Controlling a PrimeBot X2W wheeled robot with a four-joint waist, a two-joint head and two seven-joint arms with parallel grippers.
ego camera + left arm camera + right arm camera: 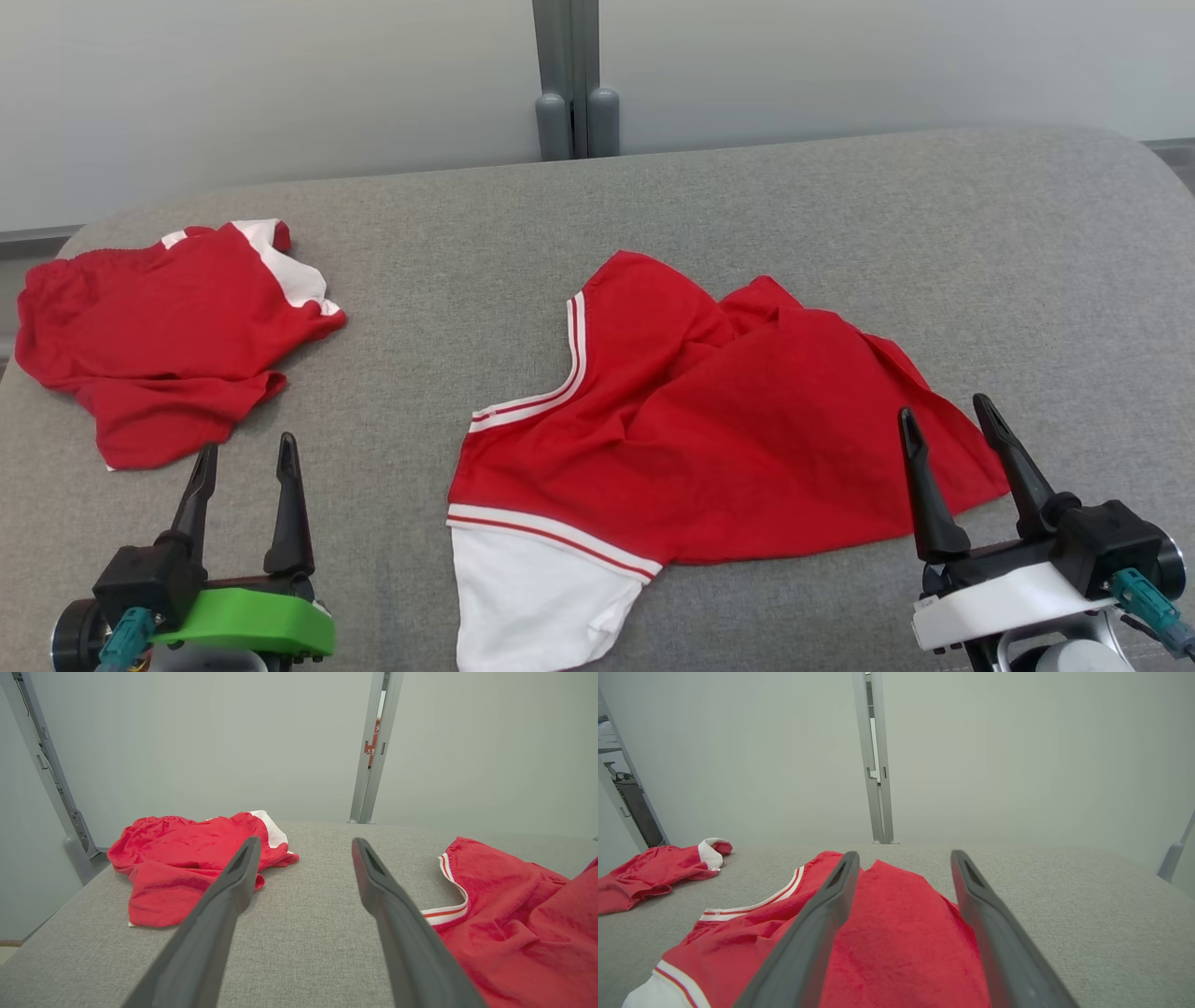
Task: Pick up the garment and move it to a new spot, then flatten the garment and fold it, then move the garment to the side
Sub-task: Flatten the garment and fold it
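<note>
The garment (709, 429), a red jersey with white sleeve and red-and-white striped trim, lies rumpled in the middle of the grey padded surface (840, 233). It appears at the right of the left wrist view (523, 924) and under the fingers in the right wrist view (896, 933). My right gripper (944, 404) is open at the jersey's right hem, fingers over the red cloth, holding nothing; its own view shows the gap (904, 854). My left gripper (247, 443) is open and empty over bare surface, left of the jersey (306, 841).
A second red garment (159, 336) with a white patch lies crumpled at the far left near the surface's edge (187, 868) (649, 872). A grey post (576, 75) stands against the pale wall behind. Bare grey surface stretches to the back right.
</note>
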